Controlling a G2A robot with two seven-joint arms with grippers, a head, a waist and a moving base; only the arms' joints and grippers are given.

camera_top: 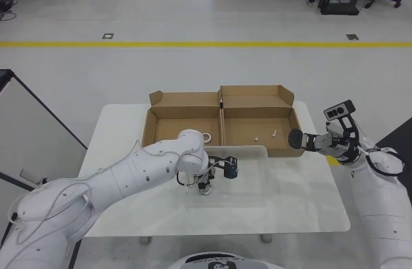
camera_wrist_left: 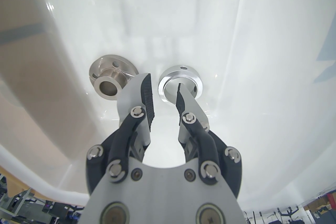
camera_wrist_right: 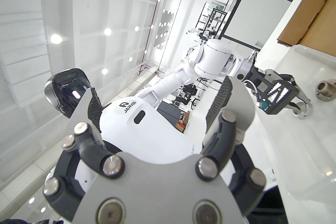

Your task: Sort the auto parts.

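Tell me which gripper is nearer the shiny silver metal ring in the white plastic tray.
Left. The left gripper straddles the ring, one finger inside it; the right gripper hangs well away, beside the brown cardboard box.

Glossy white plastic tray (camera_wrist_left: 157, 12), bright polished metal ring (camera_wrist_left: 183, 71), duller satin metal flange (camera_wrist_left: 105, 67), 2 matt brown cardboard boxes (camera_top: 182, 128).

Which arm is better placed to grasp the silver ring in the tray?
Left. The left gripper is open, one finger inside the silver ring in the white tray; the right gripper is open beside the cardboard box.
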